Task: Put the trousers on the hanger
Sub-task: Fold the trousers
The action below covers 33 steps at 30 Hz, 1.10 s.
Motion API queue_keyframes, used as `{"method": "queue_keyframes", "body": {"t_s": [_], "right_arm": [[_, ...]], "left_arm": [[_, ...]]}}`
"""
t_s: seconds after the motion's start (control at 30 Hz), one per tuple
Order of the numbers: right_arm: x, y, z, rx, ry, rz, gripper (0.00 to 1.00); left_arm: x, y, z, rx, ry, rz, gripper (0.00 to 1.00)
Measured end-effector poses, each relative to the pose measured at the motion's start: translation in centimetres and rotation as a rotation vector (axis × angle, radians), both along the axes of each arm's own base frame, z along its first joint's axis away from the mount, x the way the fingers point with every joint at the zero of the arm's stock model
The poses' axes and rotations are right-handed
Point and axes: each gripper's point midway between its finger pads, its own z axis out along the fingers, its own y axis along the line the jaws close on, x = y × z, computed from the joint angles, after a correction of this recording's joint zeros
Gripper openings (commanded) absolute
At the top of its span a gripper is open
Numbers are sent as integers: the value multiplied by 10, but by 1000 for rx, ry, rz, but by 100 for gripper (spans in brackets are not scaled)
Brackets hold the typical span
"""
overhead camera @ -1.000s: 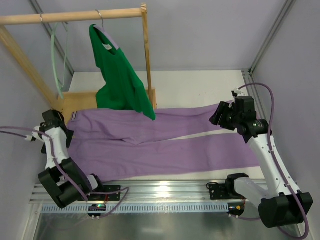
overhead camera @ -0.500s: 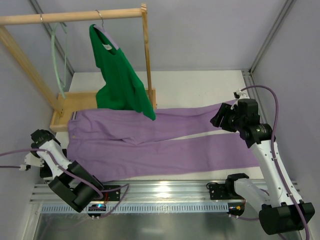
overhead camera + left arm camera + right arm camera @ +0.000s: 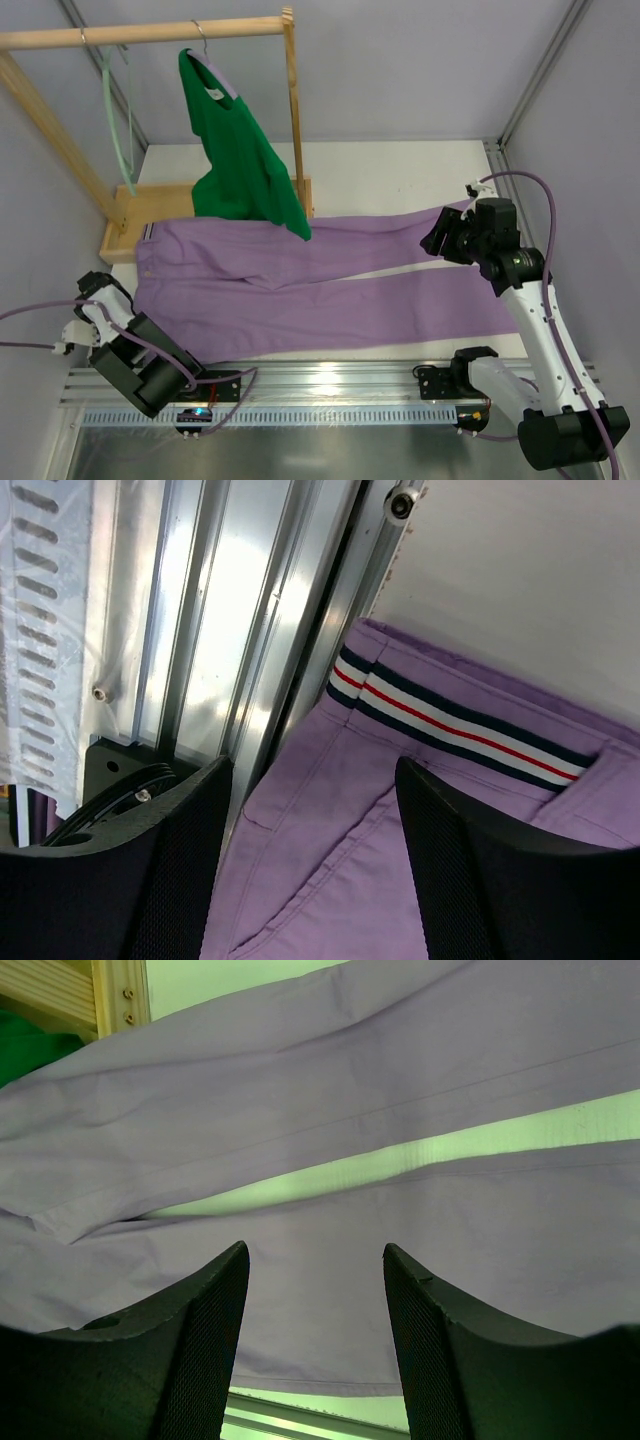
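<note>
The lilac trousers [image 3: 300, 285] lie flat across the table, striped waistband [image 3: 450, 725] at the left and legs running right. The pale mint hanger [image 3: 118, 130] hangs from the wooden rail at the far left. My left gripper [image 3: 97, 295] sits low at the table's near left corner. In its wrist view the left gripper [image 3: 315, 865] is open above the waistband's near corner, with fabric showing between the fingers [image 3: 170, 880] and nothing pinched. My right gripper [image 3: 445, 238] hovers open over the leg ends; in its wrist view the right gripper [image 3: 315, 1330] is above the trousers [image 3: 300, 1120].
A bright green top [image 3: 240, 160] hangs on a metal-hooked hanger from the wooden rail [image 3: 150, 35], draping onto the trousers' upper edge. The rack's wooden base [image 3: 140, 205] stands behind the waistband. An aluminium rail [image 3: 220, 630] runs along the near table edge.
My left arm has swung from beside the waistband down toward the near table edge, and its jaws have narrowed a little. The right arm shifted slightly right, then held still.
</note>
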Motion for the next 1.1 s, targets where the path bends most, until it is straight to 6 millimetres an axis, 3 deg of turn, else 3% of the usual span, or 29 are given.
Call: {"method": "queue_keyframes", "body": {"t_s": [0.07,0.17,0.37,0.5,0.53,0.6,0.63,0.67,1.1], "right_arm": [[0,-1,0,-5,1,1,60],[0,-1,0,-10,-1,2,59],[-1,-3,2,-21,1,-1,59],[-2,-3,3,-21,-1,-2,60],[-2,-4,3,-22,-3,-3,59],[-2,-5,4,-25,-5,-7,59],[-3,-5,4,-26,-7,-8,60],[-3,-5,4,-27,-8,-10,60],[-5,-14,-13,-25,32,-98,64]], "left_arm": [[-2,-3,-8,-25,18,-1,61],[-1,-5,-21,-69,43,-9,61],[2,-2,-22,-68,45,-42,60],[8,3,-24,-67,30,-73,39],[12,4,-25,-73,24,-84,25],[18,7,-27,-78,8,-101,16],[20,8,-28,-80,4,-111,4],[22,8,-28,-84,2,-116,1],[32,11,-22,-85,-42,-120,0]]}}
